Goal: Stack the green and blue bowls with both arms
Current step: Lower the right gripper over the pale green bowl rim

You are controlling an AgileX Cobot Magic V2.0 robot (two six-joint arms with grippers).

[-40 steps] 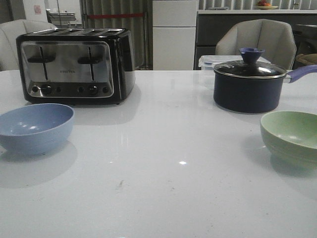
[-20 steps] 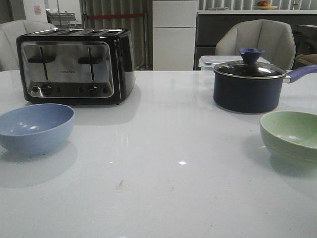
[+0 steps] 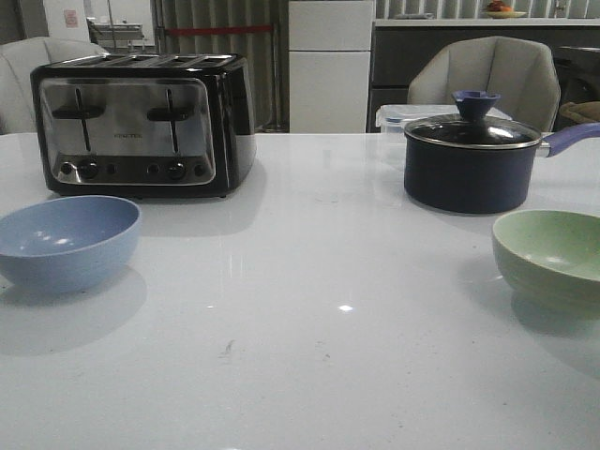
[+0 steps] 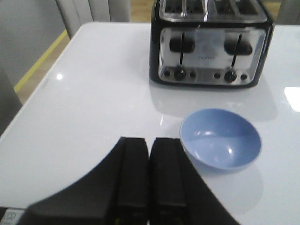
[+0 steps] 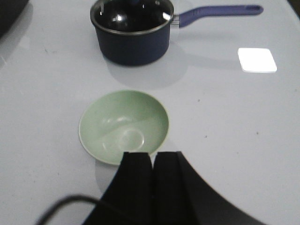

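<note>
Both jaw pairs are slightly open with nothing between them: left gripper (image 4: 149, 154) and right gripper (image 5: 152, 166) show only a narrow gap between the fingers. Neither touches a bowl.

We use the toaster (image 3: 142, 124) as the landmark. The blue bowl (image 3: 67, 241) sits upright just in front of the toaster's left end, apart from it. In the left wrist view the blue bowl (image 4: 220, 139) lies ahead of the fingers and off to one side, not in line. The green bowl (image 3: 553, 256) sits well away from the toaster, on the far right of the table (image 3: 309, 356), in front of the dark lidded saucepan (image 3: 473, 159). In the right wrist view the green bowl (image 5: 123, 125) lies close ahead of the fingers; its near rim looks just under the tips, though height above it is hard to judge.

Step in hand, as we read it: approach, nothing grasped yet. To do it well:
- Open both jaws before descending.
- Shift the left arm sideways until one finger lines up with the blue bowl's rim.
- Pinch the wall, one finger inside and one outside.
- The bowls likely slide on the glossy top, so we come straight down.
- Keep the right arm clear of the saucepan handle (image 5: 218, 11).
</note>
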